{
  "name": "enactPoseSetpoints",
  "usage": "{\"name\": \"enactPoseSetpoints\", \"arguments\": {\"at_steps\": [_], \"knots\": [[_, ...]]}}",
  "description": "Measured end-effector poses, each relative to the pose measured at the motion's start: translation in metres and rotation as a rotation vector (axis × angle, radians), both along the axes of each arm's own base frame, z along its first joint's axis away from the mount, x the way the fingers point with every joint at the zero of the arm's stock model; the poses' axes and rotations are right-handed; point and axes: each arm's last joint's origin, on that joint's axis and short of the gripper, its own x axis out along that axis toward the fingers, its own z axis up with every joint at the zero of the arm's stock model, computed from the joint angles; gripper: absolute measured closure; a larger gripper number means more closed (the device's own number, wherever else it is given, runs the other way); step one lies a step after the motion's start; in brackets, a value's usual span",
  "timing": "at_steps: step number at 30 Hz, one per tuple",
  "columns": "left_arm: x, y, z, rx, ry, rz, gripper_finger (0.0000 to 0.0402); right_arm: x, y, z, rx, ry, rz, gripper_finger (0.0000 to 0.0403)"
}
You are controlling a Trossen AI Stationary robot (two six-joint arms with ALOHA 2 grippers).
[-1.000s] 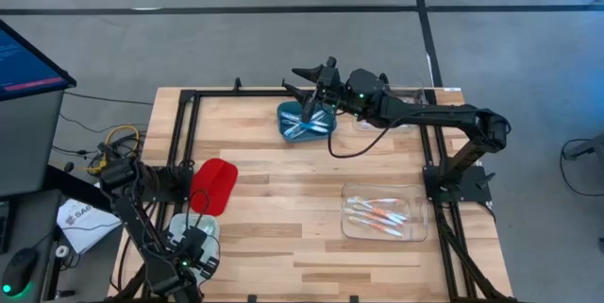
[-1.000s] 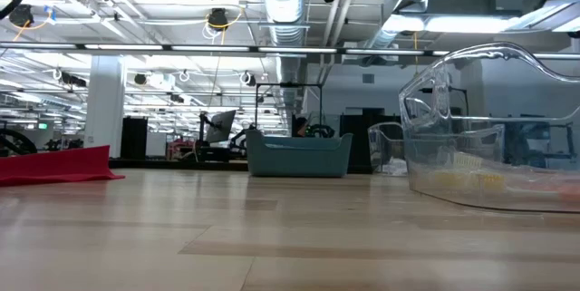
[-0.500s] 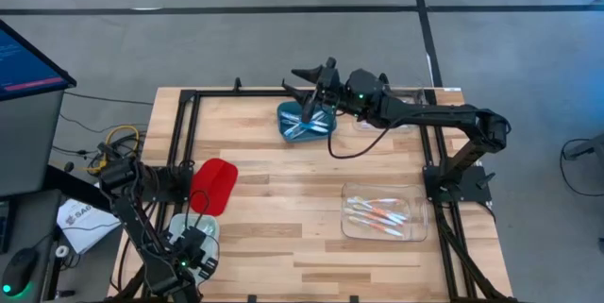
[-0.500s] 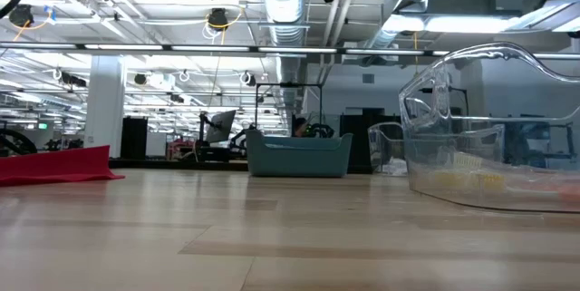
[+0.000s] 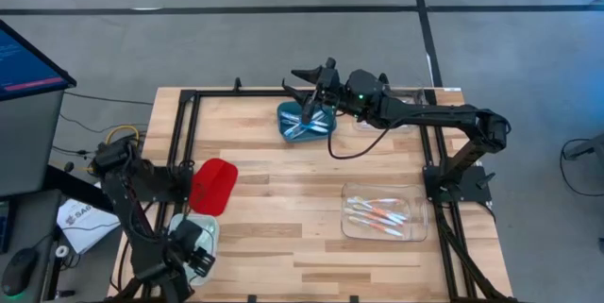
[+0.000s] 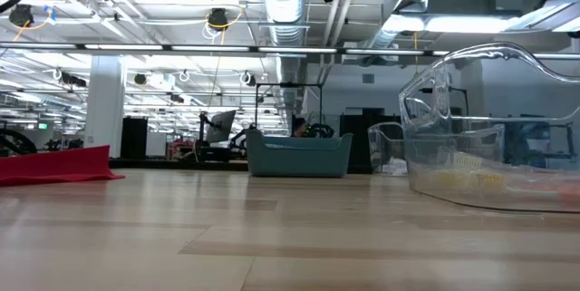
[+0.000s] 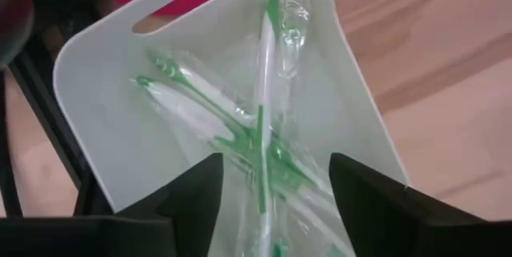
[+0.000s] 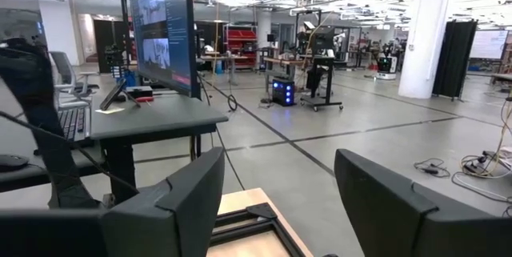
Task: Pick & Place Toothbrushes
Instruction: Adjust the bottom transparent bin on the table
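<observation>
Green-and-white toothbrushes in clear wrappers lie crossed in a pale white tray, which rests on the table's near left corner. My left gripper hovers just above them, pointing down, open, with nothing between its fingers. More toothbrushes lie in a blue tray at the far middle. Orange-and-white ones lie in a clear tray at the near right. My right gripper is held high over the blue tray, level, open and empty.
A red tray lies just beyond the white one. A second clear container stands beside the blue tray, partly under the right arm. A black frame runs along the table's edges. Bare wood fills the table's middle.
My left arm has lifted, and its gripper has risen a little above the white tray. The right arm has kept still.
</observation>
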Motion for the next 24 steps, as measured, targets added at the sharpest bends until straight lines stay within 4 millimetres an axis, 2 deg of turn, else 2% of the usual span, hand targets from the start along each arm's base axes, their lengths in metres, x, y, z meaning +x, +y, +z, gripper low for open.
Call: {"name": "enactPoseSetpoints", "arguments": {"at_steps": [5, 9, 16, 24], "knots": [[-0.003, 0.009, 0.02, -0.06, -0.064, 0.0, 0.0163, 0.0, 0.0, -0.001, 0.001, 0.006, 0.0, 0.017], [-0.002, 0.019, 0.036, -0.04, -0.236, -0.035, 0.0168, 0.0, 0.0, -0.003, 0.008, 0.033, 0.0, 0.017], [0.003, 0.034, 0.055, 0.104, -0.525, -0.16, 0.0188, 0.0, 0.004, -0.013, 0.037, 0.147, 0.011, 0.017], [0.015, 0.047, 0.066, 0.292, -0.646, -0.306, 0.0199, -0.018, 0.024, -0.015, 0.079, 0.353, 0.053, 0.017]]}}
